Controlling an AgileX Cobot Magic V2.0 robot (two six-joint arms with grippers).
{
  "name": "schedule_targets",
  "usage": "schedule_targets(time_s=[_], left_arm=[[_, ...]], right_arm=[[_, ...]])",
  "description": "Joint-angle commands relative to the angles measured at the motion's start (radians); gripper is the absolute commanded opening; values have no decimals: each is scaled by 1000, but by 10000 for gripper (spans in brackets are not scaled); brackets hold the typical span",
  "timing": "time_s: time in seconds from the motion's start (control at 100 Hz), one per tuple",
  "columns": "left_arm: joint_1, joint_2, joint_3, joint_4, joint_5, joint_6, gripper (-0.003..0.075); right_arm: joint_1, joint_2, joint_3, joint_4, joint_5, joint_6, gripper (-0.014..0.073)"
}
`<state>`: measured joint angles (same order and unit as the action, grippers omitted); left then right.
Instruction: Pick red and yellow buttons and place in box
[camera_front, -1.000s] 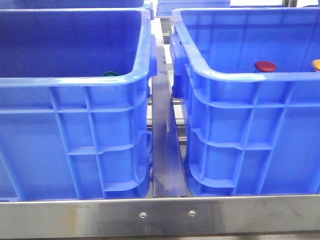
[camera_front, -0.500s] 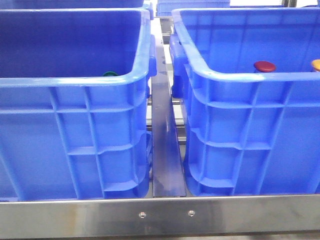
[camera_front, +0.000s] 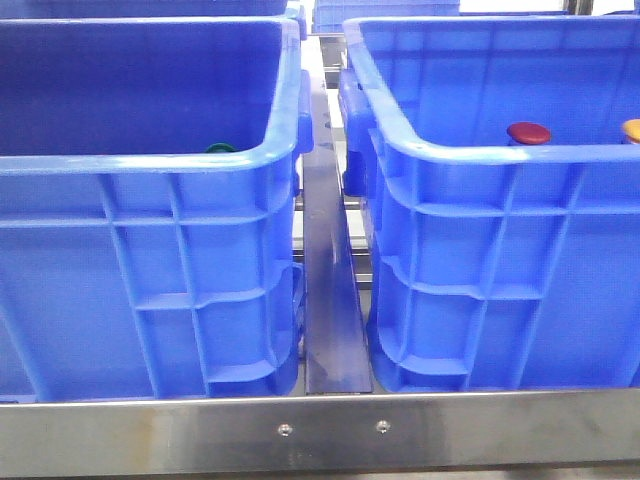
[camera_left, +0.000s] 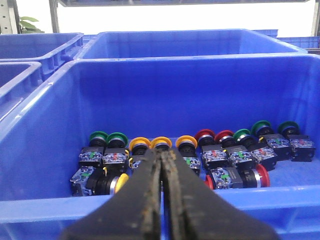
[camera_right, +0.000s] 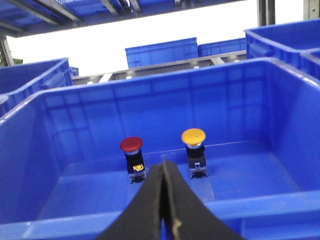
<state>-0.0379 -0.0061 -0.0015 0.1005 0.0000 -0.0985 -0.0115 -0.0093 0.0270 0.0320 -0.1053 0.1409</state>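
In the right wrist view, one red button (camera_right: 131, 144) and one yellow button (camera_right: 193, 136) stand upright on the floor of a blue box (camera_right: 150, 82). My right gripper (camera_right: 163, 165) is shut and empty, just short of them. The front view shows their caps, red (camera_front: 529, 132) and yellow (camera_front: 632, 128), over the right box's rim (camera_front: 480, 152). My left gripper (camera_left: 162, 153) is shut and empty above the near rim of the other crate (camera_left: 175, 57). That crate holds a row of several yellow (camera_left: 139, 145), red (camera_left: 204, 135) and green (camera_left: 98, 136) buttons. Neither gripper shows in the front view.
The left crate (camera_front: 150, 162) and right box stand side by side with a metal divider (camera_front: 330, 300) between them and a steel rail (camera_front: 330, 430) in front. A green cap (camera_front: 221, 148) peeks over the left crate's rim. More blue crates stand behind.
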Motion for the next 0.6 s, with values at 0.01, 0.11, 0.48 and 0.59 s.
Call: schedule_targets(time_s=[0.01, 0.11, 0.48, 0.59], left_arm=[[-8, -30, 20, -1, -79, -5, -20], [-8, -30, 20, -1, -79, -5, -20], [-8, -30, 20, -1, -79, -5, -20], [-8, -30, 20, -1, -79, -5, -20]], right_arm=[[1, -21, 5, -14, -96, 4, -69], [1, -21, 5, -14, -94, 4, -69], [1, -21, 5, -14, -87, 4, -69], [1, -21, 5, -14, -87, 4, -69]])
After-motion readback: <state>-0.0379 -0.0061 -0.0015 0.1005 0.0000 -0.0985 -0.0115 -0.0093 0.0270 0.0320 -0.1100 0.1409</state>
